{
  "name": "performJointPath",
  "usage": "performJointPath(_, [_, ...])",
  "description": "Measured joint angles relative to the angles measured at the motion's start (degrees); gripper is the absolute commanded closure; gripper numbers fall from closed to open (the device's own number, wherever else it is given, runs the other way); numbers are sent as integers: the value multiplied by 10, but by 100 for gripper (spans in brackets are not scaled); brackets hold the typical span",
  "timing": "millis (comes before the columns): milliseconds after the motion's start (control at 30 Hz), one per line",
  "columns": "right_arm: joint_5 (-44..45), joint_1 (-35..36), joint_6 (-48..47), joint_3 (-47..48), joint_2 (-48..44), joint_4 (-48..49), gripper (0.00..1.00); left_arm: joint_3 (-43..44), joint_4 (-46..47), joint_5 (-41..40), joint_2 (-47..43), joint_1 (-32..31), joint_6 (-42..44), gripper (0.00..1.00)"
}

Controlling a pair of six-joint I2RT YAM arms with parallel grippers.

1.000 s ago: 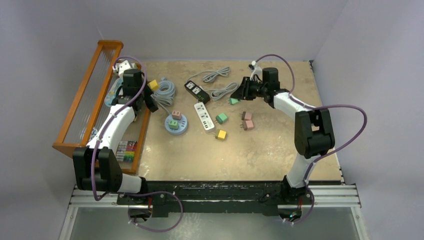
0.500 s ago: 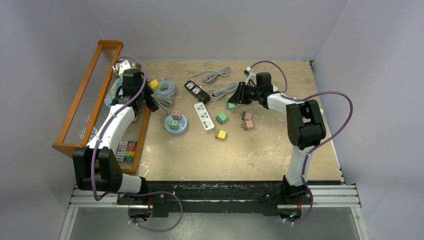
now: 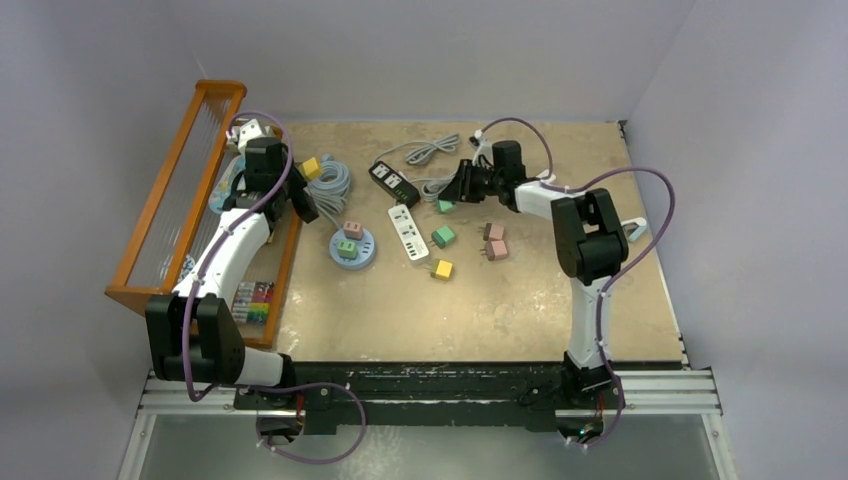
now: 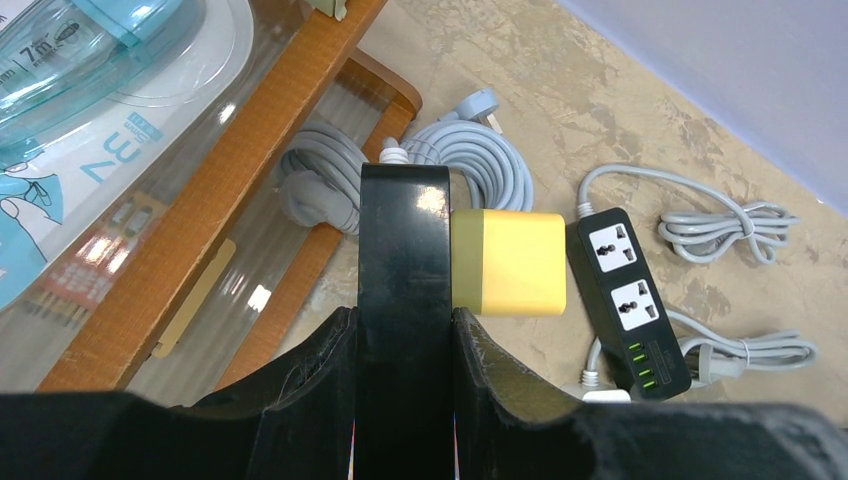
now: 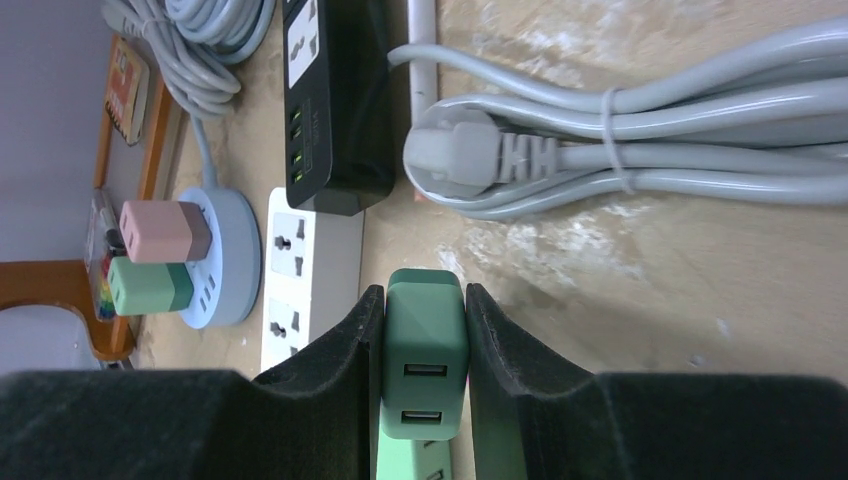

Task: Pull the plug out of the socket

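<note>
My right gripper (image 3: 455,194) is shut on a small green USB plug (image 5: 425,340), which also shows in the top view (image 3: 445,206), held low over the table beside the white power strip (image 3: 408,232). My left gripper (image 3: 299,207) is shut on a black socket block (image 4: 405,250) near the orange rack. A yellow plug (image 4: 508,262) sits against the block's right side. A round blue socket (image 3: 352,245) carries a pink plug (image 5: 160,230) and a green plug (image 5: 150,285).
A black power strip (image 3: 393,183) and bundled grey cables (image 5: 640,130) lie to the left of the right gripper. Loose green (image 3: 443,236), yellow (image 3: 442,269) and pink (image 3: 493,241) plugs lie mid-table. An orange rack (image 3: 170,195) stands at the left, with a grey cable coil (image 4: 480,165) beside it.
My right gripper has come down and moved a little left with the green plug, still near the grey cables. The left arm has not moved.
</note>
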Motion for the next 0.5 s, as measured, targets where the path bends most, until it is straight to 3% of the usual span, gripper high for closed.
performJointPath(67, [0,12,0,3,9,1,100,0,0,1,0,0,0,100])
performJointPath(167, [0,28,0,5,21,0,87,0,0,2,0,0,0,100])
performJointPath(300, [1,43,-2,5,24,-8,31,0,0,3,0,0,0,100])
performJointPath(333, [2,45,-7,5,24,-12,21,0,0,4,0,0,0,100])
performJointPath(400, [5,45,-12,5,24,-20,14,0,1,5,0,0,0,100])
performJointPath(500, [20,43,-26,16,20,-27,13,0,1,6,0,0,0,100])
